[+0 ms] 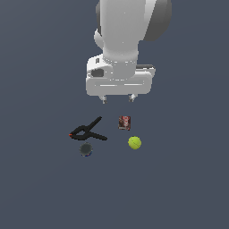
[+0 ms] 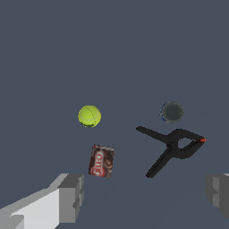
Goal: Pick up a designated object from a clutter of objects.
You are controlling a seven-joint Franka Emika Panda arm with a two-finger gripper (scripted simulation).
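Note:
The designated object is a small squat can (image 1: 86,149) with a dark grey top and a blue side, standing on the grey floor; it also shows in the wrist view (image 2: 172,112). A black spring clamp (image 1: 88,131) with a red tip lies just beside it, also in the wrist view (image 2: 172,147). A dark-red small box (image 1: 125,122) and a yellow-green tennis ball (image 1: 134,142) lie toward the exterior view's right. My gripper (image 1: 118,98) is open and empty, hanging well above the clutter, roughly over the box. Its fingers (image 2: 71,197) frame the wrist view.
The box (image 2: 102,161) and ball (image 2: 89,116) also show in the wrist view. The plain dark grey floor (image 1: 44,192) stretches around the few items.

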